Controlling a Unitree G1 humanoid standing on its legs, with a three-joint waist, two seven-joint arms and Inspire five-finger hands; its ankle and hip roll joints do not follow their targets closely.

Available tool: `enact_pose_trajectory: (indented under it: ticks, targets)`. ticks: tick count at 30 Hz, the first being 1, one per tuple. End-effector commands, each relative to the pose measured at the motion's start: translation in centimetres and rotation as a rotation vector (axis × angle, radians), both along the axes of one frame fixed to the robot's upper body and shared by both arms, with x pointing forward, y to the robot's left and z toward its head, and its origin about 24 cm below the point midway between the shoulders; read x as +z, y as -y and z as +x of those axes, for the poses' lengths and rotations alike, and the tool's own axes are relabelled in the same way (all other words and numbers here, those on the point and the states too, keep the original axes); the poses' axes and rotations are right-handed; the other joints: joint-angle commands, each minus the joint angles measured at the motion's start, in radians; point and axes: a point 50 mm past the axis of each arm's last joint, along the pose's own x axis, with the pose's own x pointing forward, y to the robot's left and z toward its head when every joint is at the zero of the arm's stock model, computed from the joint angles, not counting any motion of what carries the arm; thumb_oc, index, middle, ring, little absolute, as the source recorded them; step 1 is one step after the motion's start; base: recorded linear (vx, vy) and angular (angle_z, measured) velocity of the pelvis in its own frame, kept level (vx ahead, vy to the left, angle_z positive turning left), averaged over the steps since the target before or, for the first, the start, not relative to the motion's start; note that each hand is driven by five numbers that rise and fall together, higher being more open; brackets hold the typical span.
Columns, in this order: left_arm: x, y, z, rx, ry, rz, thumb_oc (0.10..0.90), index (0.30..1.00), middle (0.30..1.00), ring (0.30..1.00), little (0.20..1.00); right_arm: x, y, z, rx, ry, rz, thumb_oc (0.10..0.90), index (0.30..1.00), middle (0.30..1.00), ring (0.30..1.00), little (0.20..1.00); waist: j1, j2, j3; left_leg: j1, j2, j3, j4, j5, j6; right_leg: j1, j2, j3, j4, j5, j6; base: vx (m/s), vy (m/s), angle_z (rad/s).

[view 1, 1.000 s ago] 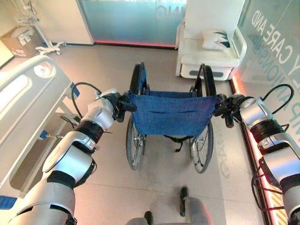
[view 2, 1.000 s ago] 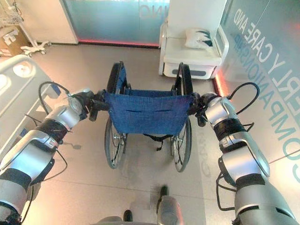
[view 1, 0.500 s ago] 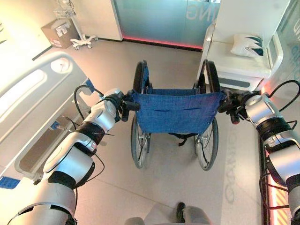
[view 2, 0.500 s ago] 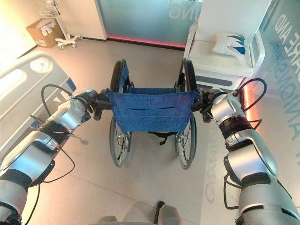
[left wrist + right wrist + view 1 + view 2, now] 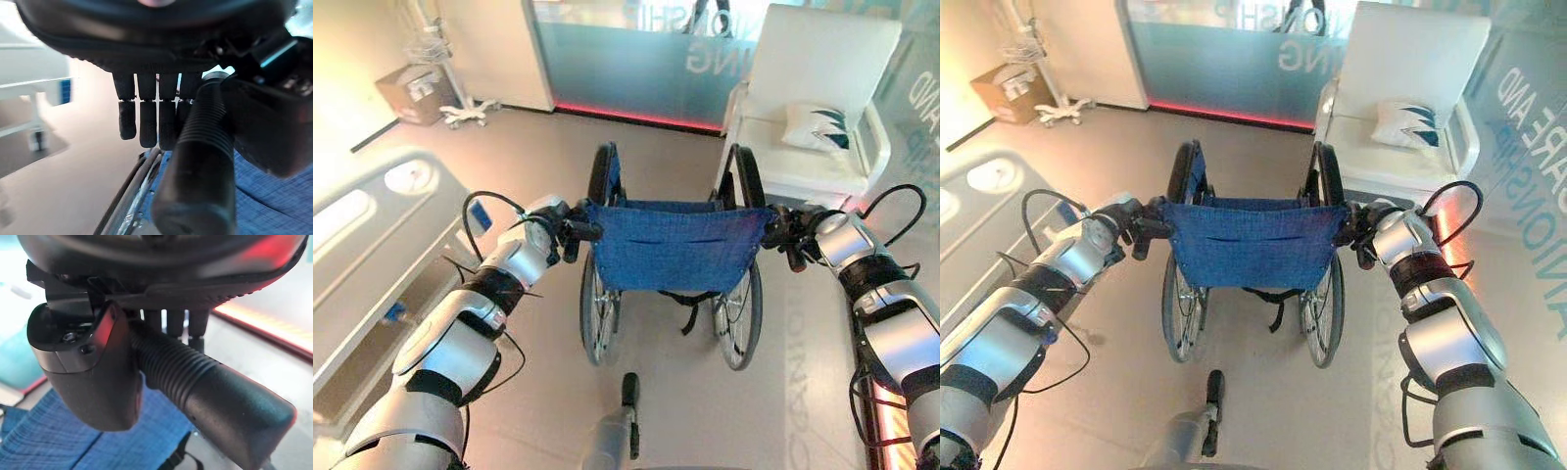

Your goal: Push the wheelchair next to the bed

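Note:
The wheelchair [image 5: 671, 247] has a blue cloth back and black wheels and stands on the floor straight ahead, facing away from me. My left hand [image 5: 563, 227] is shut on its left push handle [image 5: 198, 166], with the fingers [image 5: 146, 122] curled behind the ribbed grip. My right hand [image 5: 781, 233] is shut on the right push handle [image 5: 210, 396], and its thumb [image 5: 93, 377] lies over the grip. The bed [image 5: 362, 255], with its pale plastic side rail, runs along the left, about an arm's width from the wheelchair.
A white armchair [image 5: 822, 166] with a pillow [image 5: 815, 127] stands ahead on the right, just past the wheelchair. A glass partition [image 5: 636, 59] closes the far side. A cardboard box [image 5: 406, 95] and a wheeled stand [image 5: 460, 108] sit at the far left.
The whole picture has shifted, so the camera has moved. Both hands have kept hold of the push handles. The armchair now stands a little closer to the wheelchair's front.

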Motion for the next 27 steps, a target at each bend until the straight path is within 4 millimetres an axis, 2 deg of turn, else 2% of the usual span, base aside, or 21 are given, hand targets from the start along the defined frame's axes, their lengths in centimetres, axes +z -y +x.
enact_pose_trajectory:
  ticks: [1,5,7,10,12,13,15,16,17,19,20,22,24,26,27]
  targets:
    - [0.3,-3.3,-0.7,-0.002,0.040,0.066,0.400,0.300,0.300,0.300,0.300,-2.4,0.1,-1.1,0.173,-0.048,-0.091,0.400,0.300,0.300,0.300,0.300,0.023,0.005,0.042,0.016,-0.016,0.007,0.011,0.046,0.038,-0.082,0.022,-0.113,0.135,0.086,0.006,0.41,0.176,-0.28]
    - [0.1,-4.1,-1.1,0.021,0.017,0.103,0.400,0.300,0.300,0.300,0.300,-3.5,-0.6,-1.3,0.194,-0.034,-0.090,0.400,0.300,0.300,0.300,0.300,0.058,-0.014,0.021,0.055,-0.049,0.014,-0.014,0.030,0.070,-0.070,-0.043,-0.156,0.257,0.186,0.065,0.39,0.202,-0.34]
    - [0.2,-4.2,-1.2,0.022,0.020,0.118,0.400,0.300,0.300,0.300,0.300,-3.5,-0.5,-1.3,0.195,-0.021,-0.094,0.400,0.300,0.300,0.300,0.300,0.067,-0.019,0.011,0.064,-0.066,0.017,-0.021,0.020,0.087,-0.067,-0.046,-0.158,0.314,0.229,0.072,0.32,0.163,-0.22]
    - [-0.4,-3.9,-1.2,0.021,-0.004,0.136,0.400,0.300,0.300,0.300,0.300,-3.9,-0.4,-1.4,0.201,-0.014,-0.102,0.400,0.300,0.300,0.300,0.300,0.056,-0.027,-0.002,0.108,-0.101,-0.005,-0.024,-0.007,0.103,-0.145,-0.055,-0.149,0.396,0.312,0.076,0.37,0.114,-0.05]
    - [-1.1,-3.6,-1.4,0.023,-0.028,0.143,0.400,0.300,0.300,0.300,0.300,-3.6,-0.6,-1.1,0.213,-0.003,-0.118,0.400,0.300,0.300,0.300,0.300,0.041,-0.012,0.003,0.144,-0.092,-0.012,-0.019,-0.018,0.095,-0.227,-0.064,-0.167,0.317,0.307,0.059,0.43,0.016,-0.18]
    - [-1.2,-3.6,-1.4,0.023,-0.029,0.144,0.400,0.300,0.300,0.300,0.300,-3.5,-0.7,-1.1,0.216,-0.002,-0.121,0.400,0.300,0.300,0.300,0.300,0.036,-0.011,0.007,0.152,-0.093,-0.015,-0.018,-0.023,0.094,-0.232,-0.068,-0.171,0.314,0.303,0.058,0.39,-0.074,-0.35]
    - [-1.4,-3.8,-1.5,0.034,-0.041,0.143,0.400,0.300,0.300,0.300,0.300,-2.5,-1.2,-0.6,0.247,0.028,-0.144,0.400,0.300,0.300,0.300,0.300,0.005,0.002,0.040,0.236,-0.094,-0.041,-0.030,-0.066,0.091,-0.374,-0.115,-0.188,0.250,0.381,0.060,0.42,-0.157,-0.30]
    - [-1.1,-3.6,-1.4,0.013,-0.044,0.142,0.400,0.300,0.300,0.300,0.300,-1.6,-1.2,-0.3,0.251,0.045,-0.160,0.400,0.300,0.300,0.300,0.300,-0.018,-0.014,0.065,0.282,-0.121,-0.069,-0.025,-0.115,0.099,-0.467,-0.152,-0.169,0.159,0.466,0.078,0.42,-0.179,-0.13]
    - [-1.1,-3.6,-1.4,0.011,-0.047,0.141,0.400,0.300,0.300,0.300,0.300,-1.4,-1.3,-0.3,0.253,0.047,-0.162,0.400,0.300,0.300,0.300,0.300,-0.025,-0.010,0.071,0.290,-0.121,-0.078,-0.018,-0.129,0.101,-0.466,-0.152,-0.171,0.144,0.471,0.084,0.49,-0.223,0.26]
    - [-0.6,-3.0,-1.1,-0.051,-0.067,0.144,0.400,0.300,0.300,0.300,0.300,-0.2,-0.6,-0.2,0.240,0.053,-0.183,0.400,0.300,0.300,0.300,0.300,-0.055,-0.020,0.077,0.323,-0.130,-0.140,0.001,-0.177,0.101,-0.503,-0.170,-0.120,-0.062,0.503,0.107,0.52,-0.253,0.79]
    - [-0.6,-2.8,-1.1,-0.062,-0.071,0.145,0.400,0.300,0.300,0.300,0.300,0.1,-0.4,-0.1,0.237,0.054,-0.185,0.400,0.300,0.300,0.300,0.300,-0.060,-0.017,0.077,0.326,-0.127,-0.153,0.010,-0.189,0.101,-0.500,-0.167,-0.109,-0.086,0.504,0.109,0.49,-0.253,1.38]
    - [-0.7,-2.2,-1.0,-0.100,-0.098,0.135,0.400,0.300,0.300,0.300,0.300,1.1,-0.3,0.0,0.240,0.054,-0.205,0.400,0.300,0.300,0.300,0.300,-0.065,-0.020,0.071,0.321,-0.126,-0.185,0.044,-0.220,0.099,-0.501,-0.174,-0.064,-0.075,0.502,0.110,0.39,-0.226,1.28]
    - [-1.4,-1.6,-1.2,-0.144,-0.142,0.129,0.400,0.300,0.300,0.300,0.300,1.6,-0.1,0.1,0.246,0.050,-0.212,0.400,0.300,0.300,0.300,0.300,-0.060,-0.034,0.052,0.326,-0.116,-0.204,0.075,-0.258,0.088,-0.494,-0.180,-0.047,-0.018,0.491,0.116,0.54,-0.408,0.84]
    - [-2.1,-1.5,-1.5,-0.157,-0.181,0.129,0.400,0.300,0.300,0.300,0.300,2.0,-0.1,0.1,0.270,0.047,-0.206,0.400,0.300,0.300,0.300,0.300,-0.052,-0.037,0.039,0.343,-0.094,-0.213,0.077,-0.267,0.072,-0.481,-0.173,-0.058,0.021,0.482,0.119,0.49,-0.414,0.61]
    - [-2.9,-1.7,-2.0,-0.154,-0.224,0.130,0.400,0.300,0.300,0.300,0.300,2.4,-0.4,0.2,0.301,0.050,-0.224,0.400,0.300,0.300,0.300,0.300,-0.042,-0.039,0.034,0.363,-0.057,-0.203,0.079,-0.262,0.052,-0.477,-0.168,-0.090,0.076,0.451,0.119,0.32,-0.267,0.50]
